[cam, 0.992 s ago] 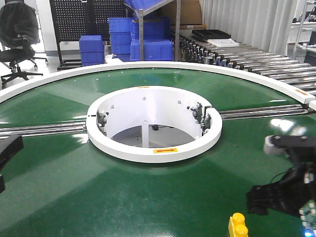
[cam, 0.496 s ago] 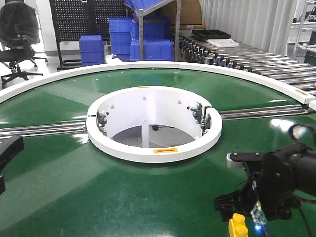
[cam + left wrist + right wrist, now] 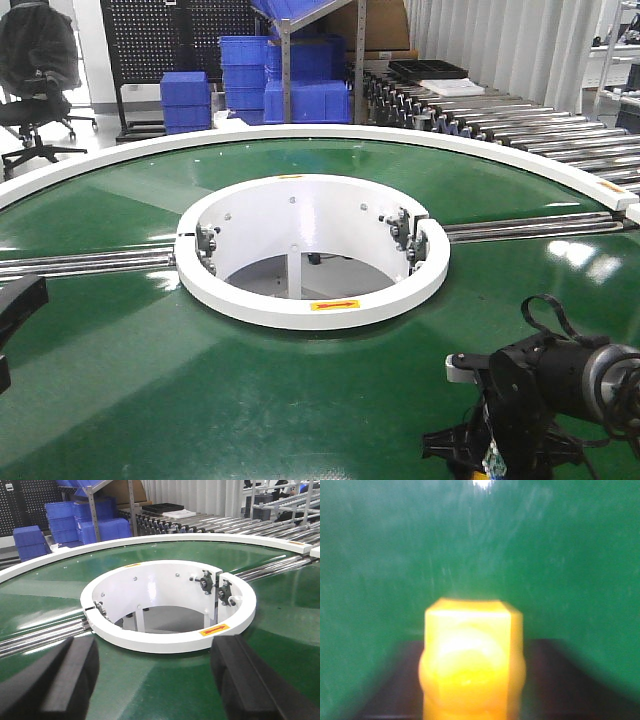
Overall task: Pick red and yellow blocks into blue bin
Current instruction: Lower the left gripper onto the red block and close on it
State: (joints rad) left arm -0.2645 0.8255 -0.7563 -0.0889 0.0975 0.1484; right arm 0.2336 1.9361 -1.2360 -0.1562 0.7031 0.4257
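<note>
At belt near edge: right gripper at yellow block, grip unclear; left gripper wide.

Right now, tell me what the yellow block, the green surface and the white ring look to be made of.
The yellow block: likely moulded plastic, glossy; bright highlight on its rounded stud, though the view is blurred.
The green surface: probably a rubbery or PVC belt, satin sheen; soft, broad reflections.
The white ring: seemingly painted metal, smooth semi-gloss; bolted fittings on its inner wall.
</note>
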